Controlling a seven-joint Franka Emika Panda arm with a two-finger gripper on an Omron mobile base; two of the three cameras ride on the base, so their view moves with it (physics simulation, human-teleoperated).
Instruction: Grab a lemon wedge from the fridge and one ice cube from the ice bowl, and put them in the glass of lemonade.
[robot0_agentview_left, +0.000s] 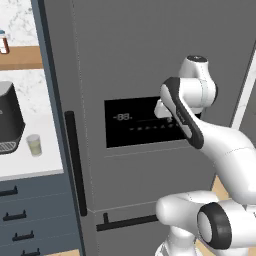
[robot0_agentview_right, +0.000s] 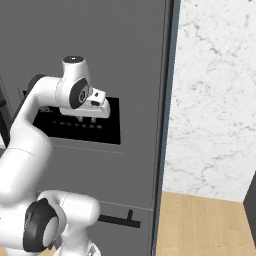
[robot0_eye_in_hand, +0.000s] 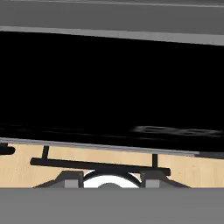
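The fridge (robot0_agentview_left: 125, 60) is a tall dark grey appliance and its doors are closed. My gripper (robot0_agentview_right: 86, 120) hangs fingers-down right in front of the fridge's black display panel (robot0_agentview_left: 135, 127), open, with nothing between the fingertips. The hand view looks down the fridge front past the display panel (robot0_eye_in_hand: 109, 87) to the lower drawer's bar handle (robot0_eye_in_hand: 96, 165). The glass of lemonade (robot0_agentview_left: 34, 145) stands on the white counter to the fridge's left. The lemon wedge and the ice bowl are out of view.
A black coffee machine (robot0_agentview_left: 9, 125) sits beside the glass. A lidded jar (robot0_agentview_left: 3, 42) rests on a wooden shelf above. A vertical black handle (robot0_agentview_left: 75, 165) runs along the fridge's left door edge. Dark blue drawers (robot0_agentview_left: 25, 215) lie below the counter. A marble wall (robot0_agentview_right: 215, 100) stands to the right.
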